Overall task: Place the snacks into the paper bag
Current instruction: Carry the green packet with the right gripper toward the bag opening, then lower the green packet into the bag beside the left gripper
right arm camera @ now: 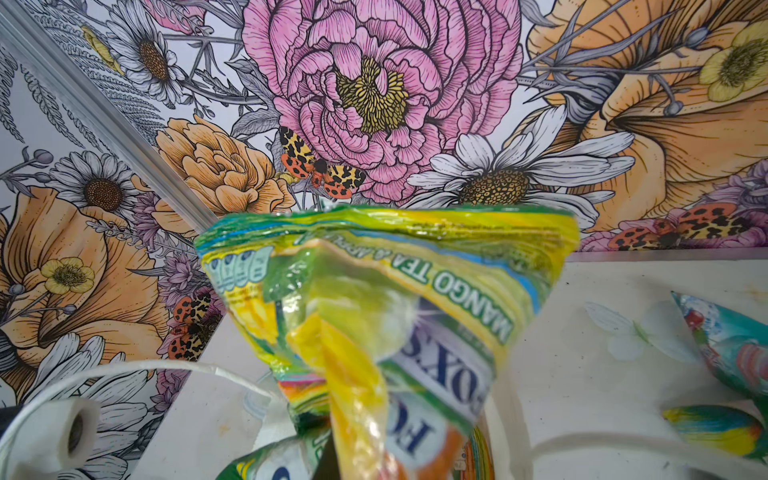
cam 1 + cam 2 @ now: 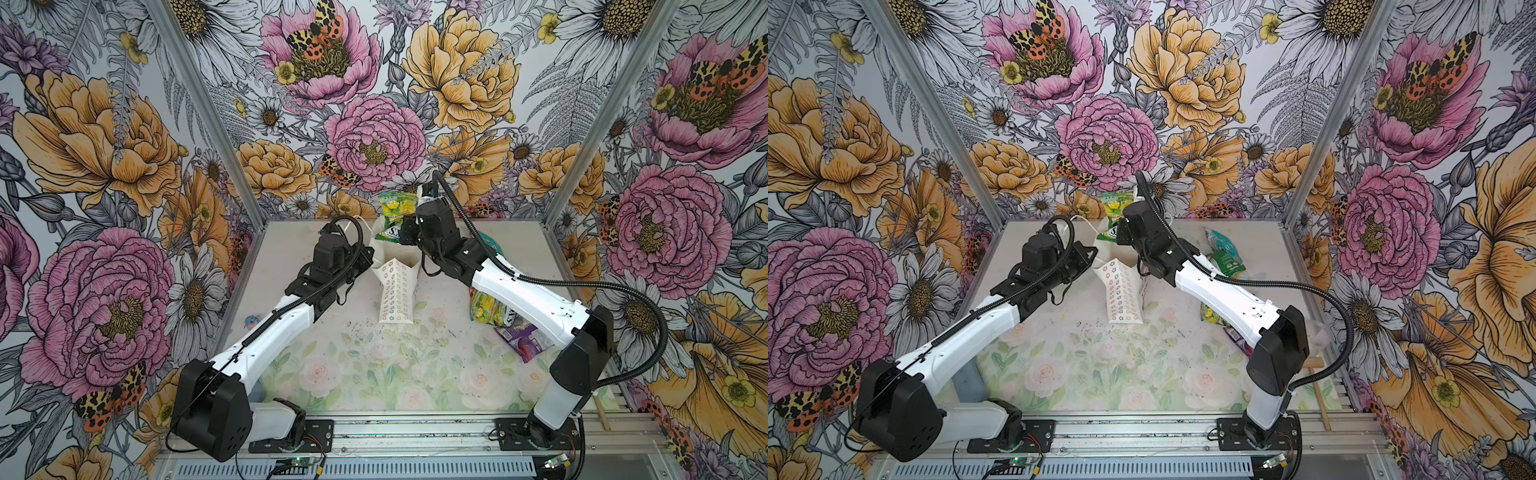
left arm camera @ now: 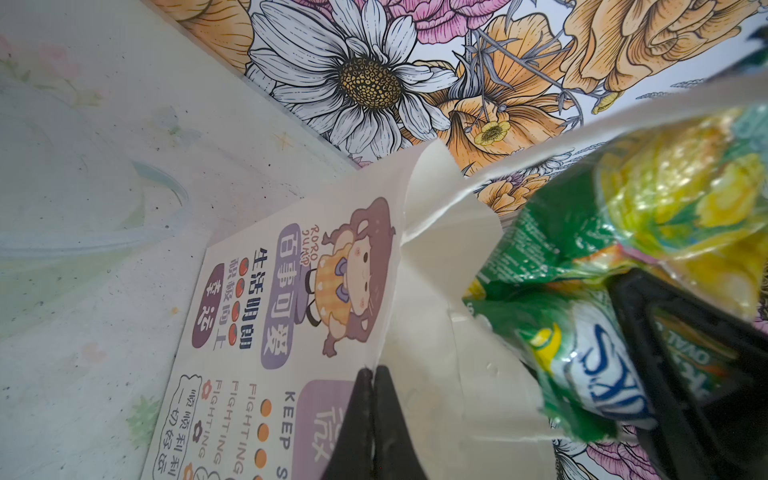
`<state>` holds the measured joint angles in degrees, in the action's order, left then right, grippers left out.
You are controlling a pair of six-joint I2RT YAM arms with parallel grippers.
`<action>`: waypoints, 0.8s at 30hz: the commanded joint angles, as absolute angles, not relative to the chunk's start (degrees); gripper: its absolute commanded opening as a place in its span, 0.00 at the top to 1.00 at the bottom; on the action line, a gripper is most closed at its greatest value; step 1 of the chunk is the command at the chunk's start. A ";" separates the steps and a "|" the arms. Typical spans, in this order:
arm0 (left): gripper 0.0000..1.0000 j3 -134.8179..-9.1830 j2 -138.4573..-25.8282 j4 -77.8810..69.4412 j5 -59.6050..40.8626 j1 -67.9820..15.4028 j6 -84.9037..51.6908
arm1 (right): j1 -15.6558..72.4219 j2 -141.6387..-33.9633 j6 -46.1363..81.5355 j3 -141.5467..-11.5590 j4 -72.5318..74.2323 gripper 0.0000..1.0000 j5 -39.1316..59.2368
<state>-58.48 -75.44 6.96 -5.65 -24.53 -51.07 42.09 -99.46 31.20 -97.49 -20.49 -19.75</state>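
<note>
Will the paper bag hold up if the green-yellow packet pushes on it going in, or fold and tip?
Probably light and tippy: the paper bag is tall, narrow and upright. Its thin rim looks bent in the left wrist view, so expect folding. The left gripper pinching the rim should steady it.

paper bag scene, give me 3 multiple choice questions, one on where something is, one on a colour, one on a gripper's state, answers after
1. Where is the paper bag?
A) upright near the middle of the table
B) flat by the front rail
C) in the far right corner

2. What colour is the packet in the right gripper?
A) purple
B) green-yellow
C) orange

3. What is the left gripper doing?
A) open in the air
B) shut on the bag's rim
C) holding a packet

Answers:
1 A: both top views show it standing mid table.
2 B: the green-yellow packet fills the right wrist view.
3 B: the left wrist view shows its jaws closed on the paper edge.
</note>
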 commanded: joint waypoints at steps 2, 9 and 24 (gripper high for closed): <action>1.00 -57.33 -74.79 5.36 -6.54 -24.64 -51.50 | 42.28 -99.05 32.87 -96.78 -19.24 1.00 -20.57; 1.00 -56.95 -74.62 5.19 -6.51 -24.71 -51.68 | 42.28 -98.70 33.44 -96.14 -19.40 1.00 -20.48; 1.00 -56.43 -74.36 4.59 -6.66 -24.70 -52.12 | 42.28 -100.08 36.88 -98.77 -25.01 1.00 -18.31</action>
<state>-57.41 -75.37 5.45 -5.65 -24.53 -51.33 42.09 -99.46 35.42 -95.83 -24.64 -19.14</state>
